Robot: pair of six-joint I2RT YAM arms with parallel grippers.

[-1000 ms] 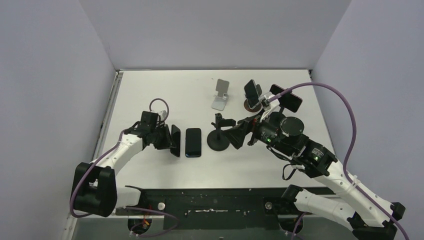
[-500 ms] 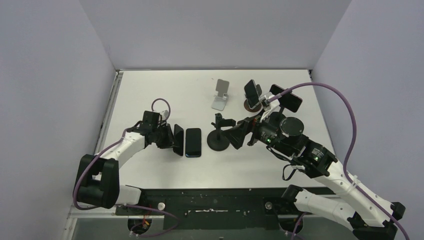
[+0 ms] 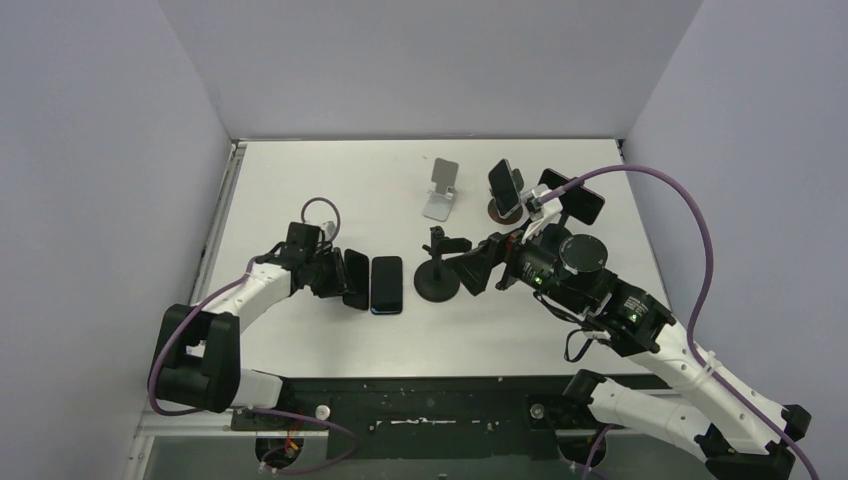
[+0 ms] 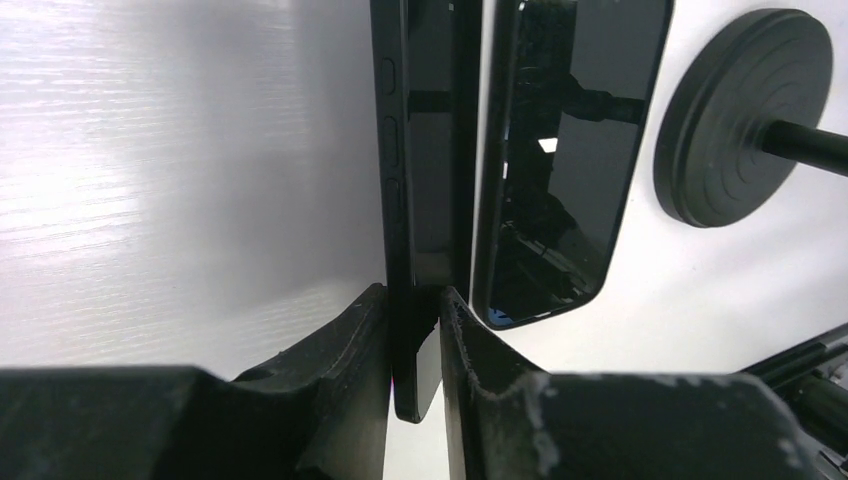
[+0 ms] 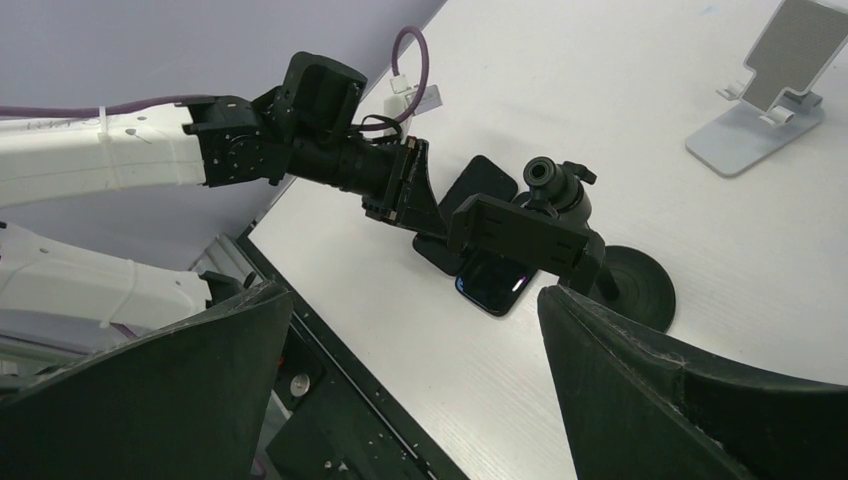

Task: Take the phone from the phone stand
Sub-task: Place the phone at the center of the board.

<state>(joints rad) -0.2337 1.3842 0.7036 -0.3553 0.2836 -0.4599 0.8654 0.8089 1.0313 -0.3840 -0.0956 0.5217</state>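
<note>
My left gripper (image 3: 338,277) (image 4: 413,295) is shut on the lower end of a black phone (image 3: 353,280) (image 4: 402,150). The phone stands on its long edge on the table, and a thin gap shows beside the right finger. Just to its right a second black phone (image 3: 386,284) (image 4: 560,160) lies flat, screen up. The black phone stand (image 3: 437,272) (image 5: 525,235) has a round base and an empty clamp. My right gripper (image 3: 478,268) (image 5: 415,292) hovers wide open right beside this stand, holding nothing. In the right wrist view the left gripper (image 5: 410,190) shows behind the clamp.
A silver folding stand (image 3: 441,190) (image 5: 770,90) stands empty at the back. Two more phones sit on stands at the back right: one (image 3: 505,188) on a round brown base, one (image 3: 572,197) on a black holder. Grey walls enclose the table (image 3: 300,190).
The left gripper has shifted slightly right with the held phone, bringing it close beside the flat phone and tilting it over; its jaws have eased a little. The right arm has not moved.
</note>
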